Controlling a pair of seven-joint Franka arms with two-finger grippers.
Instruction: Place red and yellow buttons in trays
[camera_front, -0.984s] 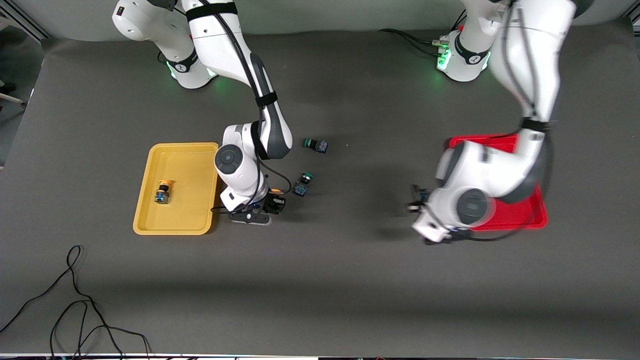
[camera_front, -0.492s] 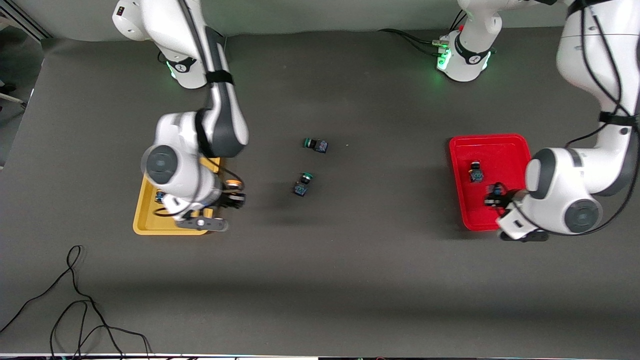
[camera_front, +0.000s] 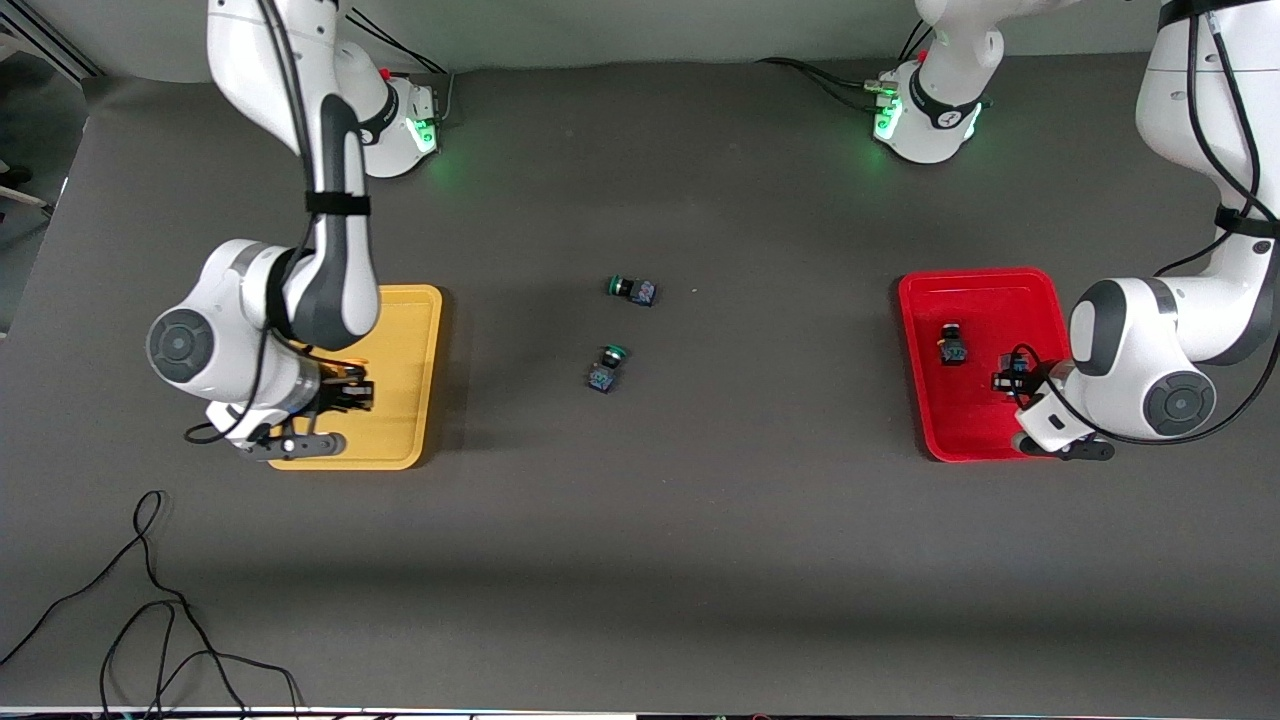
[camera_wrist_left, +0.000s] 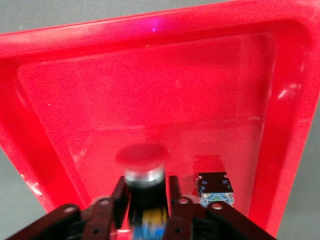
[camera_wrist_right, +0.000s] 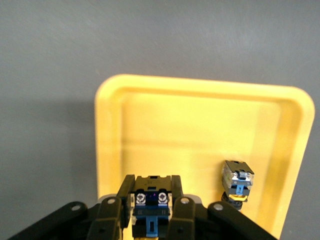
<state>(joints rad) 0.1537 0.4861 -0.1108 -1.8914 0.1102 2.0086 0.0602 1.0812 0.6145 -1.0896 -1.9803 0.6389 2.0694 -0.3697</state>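
- Front view: the right gripper (camera_front: 342, 396) is over the yellow tray (camera_front: 402, 335), well above its floor.
- Its fingers are pressed onto a yellow button (camera_front: 345, 377). Only a sliver of orange cap shows under the wrist.
- Well apart from the yellow tray, toward the left arm's end of the table, lies the red tray (camera_front: 985, 290).
- One red button (camera_front: 950, 345) lies in the red tray.
- The left gripper (camera_front: 1010, 382) is over the red tray's floor, with a dark button body (camera_front: 1004, 379) at its tip.
- Two green buttons lie on the bare table (camera_front: 700, 520) between the trays, closer to the yellow one. One (camera_front: 632, 290) lies farther from the camera than the other (camera_front: 606, 368).
- Loose black cables (camera_front: 150, 600) trail much nearer the camera than the yellow tray.
- Left wrist view: the left gripper (camera_wrist_left: 147, 185) has a red button (camera_wrist_left: 141, 154) in its mouth. The button's round cap and metal collar are smeared.
- Whether the left gripper clamps that button or has freed it, I cannot tell.
- Just beside it, a second button (camera_wrist_left: 215, 190) rests on the floor of the red tray (camera_wrist_left: 150, 75), its terminal end showing.
- Right wrist view: the right gripper (camera_wrist_right: 152, 184) pinches the black-and-blue body of its button (camera_wrist_right: 150, 200) above the yellow tray (camera_wrist_right: 200, 125).
- Another yellow button (camera_wrist_right: 237, 181) lies in that tray, near the held one and apart from it.
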